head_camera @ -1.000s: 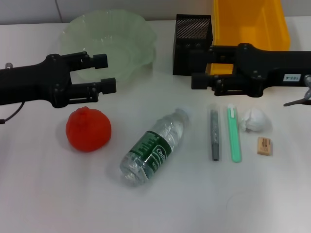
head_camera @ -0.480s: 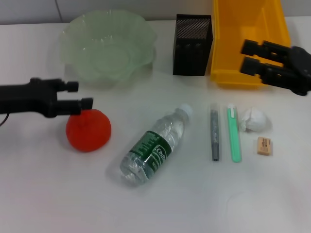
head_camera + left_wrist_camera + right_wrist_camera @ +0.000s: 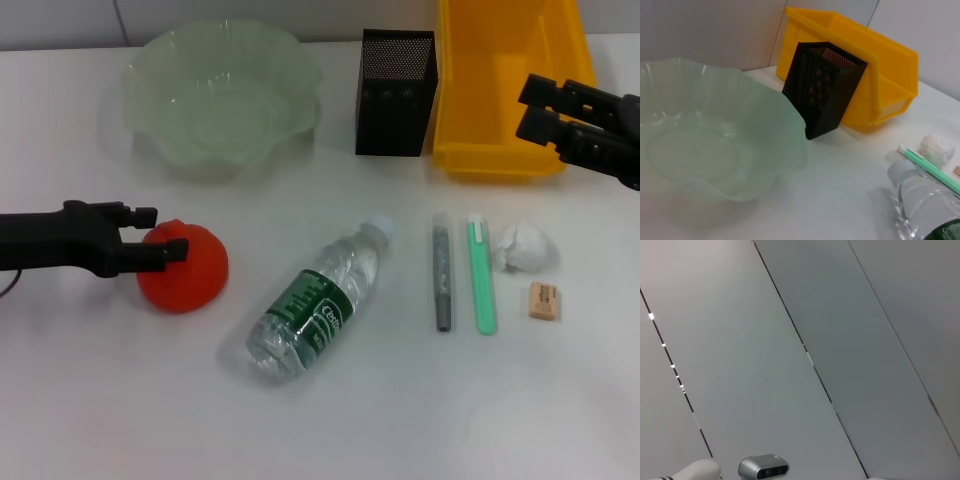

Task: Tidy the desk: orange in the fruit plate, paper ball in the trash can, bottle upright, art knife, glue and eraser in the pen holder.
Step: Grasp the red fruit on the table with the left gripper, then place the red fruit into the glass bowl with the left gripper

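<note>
- Since half a second ago my left gripper [image 3: 165,232] has dropped lower and now sits at the orange [image 3: 184,266], fingers apart, one finger across the fruit's top and the other just behind it; it is not clamped on it yet.
- My right gripper [image 3: 535,104] has pulled back toward the right edge, and it hangs open over the right part of the bin [image 3: 500,160].
- Nearest me, the bottle [image 3: 315,302] lies on its side on the bench [image 3: 400,420], cap pointing away and to the right.
- To its right lie a grey pen-like stick [image 3: 441,272] and a green one [image 3: 482,276], side by side but apart; I cannot tell which is the knife and which the glue.
- The eraser [image 3: 544,300] lies right of the green stick, and the paper ball [image 3: 524,246] just behind it.
- The orange sits left of the bottle, well apart from it.
- Farther back, the plate [image 3: 222,98] stands behind the orange, the holder [image 3: 396,92] upright right of it, and the bin just beside the holder.
</note>
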Available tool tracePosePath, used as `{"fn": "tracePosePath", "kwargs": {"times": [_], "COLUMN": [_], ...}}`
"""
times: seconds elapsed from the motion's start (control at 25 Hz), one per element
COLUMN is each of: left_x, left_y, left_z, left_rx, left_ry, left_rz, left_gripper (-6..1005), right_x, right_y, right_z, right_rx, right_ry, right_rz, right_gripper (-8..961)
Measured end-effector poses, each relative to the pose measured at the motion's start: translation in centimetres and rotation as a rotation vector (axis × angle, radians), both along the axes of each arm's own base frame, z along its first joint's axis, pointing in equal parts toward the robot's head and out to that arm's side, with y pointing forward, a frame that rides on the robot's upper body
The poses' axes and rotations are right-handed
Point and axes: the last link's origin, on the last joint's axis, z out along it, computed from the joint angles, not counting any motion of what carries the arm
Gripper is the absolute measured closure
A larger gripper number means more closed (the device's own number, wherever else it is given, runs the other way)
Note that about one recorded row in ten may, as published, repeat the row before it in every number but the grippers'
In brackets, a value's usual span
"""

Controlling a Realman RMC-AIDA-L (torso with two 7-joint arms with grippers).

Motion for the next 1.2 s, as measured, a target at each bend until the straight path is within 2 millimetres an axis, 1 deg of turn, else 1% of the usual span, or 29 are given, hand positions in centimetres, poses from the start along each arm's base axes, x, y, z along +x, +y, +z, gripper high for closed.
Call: {"fn": "tracePosePath", "kwargs": {"times": [0.12,0.36,0.52,0.68,0.92,1.04,1.2], "left_x": [-0.1,-0.6,-0.7,-0.5,-0.1,0.3,2.1], "left_y": [-0.3,-0.3,0.0,0.2,0.5,0.4,0.8], "left_z": [-0.4,-1.4,-2.1,-2.1,-1.7,-1.4,0.0], "left_rx": [-0.003,0.014,0.012,0.011,0.006,-0.008,0.004], "left_ry": [-0.005,0.031,0.076,0.083,0.087,0.067,-0.005], "left_rz": [0.005,0.017,0.018,0.005,-0.019,-0.036,-0.103], "left_gripper": [230,231,282,333,578,606,642], "right_x": [-0.4,-0.5,-0.5,-0.5,-0.5,-0.5,-0.3], "right_y": [0.5,0.7,0.7,0.7,0.7,0.7,0.6], "right_z": [-0.1,-0.1,-0.1,0.0,0.0,0.0,0.0], "right_rx": [-0.001,0.001,0.001,0.003,0.005,0.005,0.01], "right_ry": [-0.008,-0.012,-0.013,-0.013,-0.012,-0.012,-0.011], "right_rz": [0.01,0.01,0.011,0.01,0.008,0.008,0.004], "right_gripper": [223,224,224,223,223,224,224]}}
